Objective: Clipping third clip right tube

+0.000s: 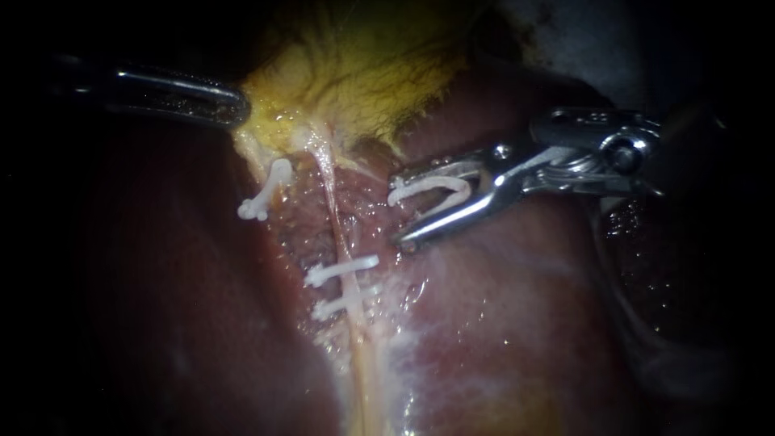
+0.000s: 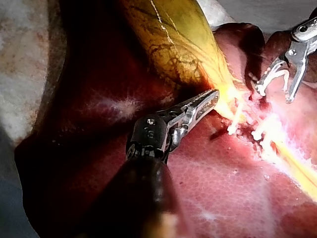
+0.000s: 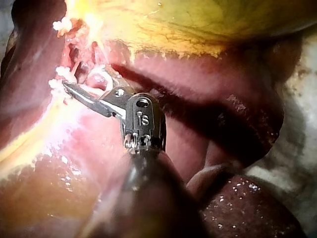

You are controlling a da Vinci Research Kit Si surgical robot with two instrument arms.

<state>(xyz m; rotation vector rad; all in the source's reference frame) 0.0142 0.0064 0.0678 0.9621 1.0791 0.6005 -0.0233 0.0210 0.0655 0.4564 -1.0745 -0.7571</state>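
The right instrument [image 1: 398, 208] is seen coming in from the right side. Its jaws are spread wide, and an open clip [image 1: 428, 192] is held between them. The clip is white and bent like a hook, with one leg against each jaw. It is not yet put around anything. It is held just beside the right tube [image 1: 334, 218], a little apart from it, over the wet red liver [image 1: 500, 323].

The right tube is seen as a thin pale string. It runs from the yellow gallbladder [image 1: 347, 64] down the middle of the endoscope view. Two white clips are shut across it, the upper clip [image 1: 341, 270] and the lower clip [image 1: 347, 305], one just beside the other. The open clip is held nearer to the gallbladder than these two, and apart from them.

Another white clip, the lone clip [image 1: 262, 198], is seen on the other side of the right tube, on a pale strand under the yellow tissue.

The left instrument [image 1: 236, 106] is seen coming in from the left. Its jaws are pressed close together, and the yellow edge of the gallbladder is pinched at their tips. In the left wrist view the same narrow jaws are seen with their tips in the bright yellow tissue, and the right instrument with its white clip is seen ahead of them
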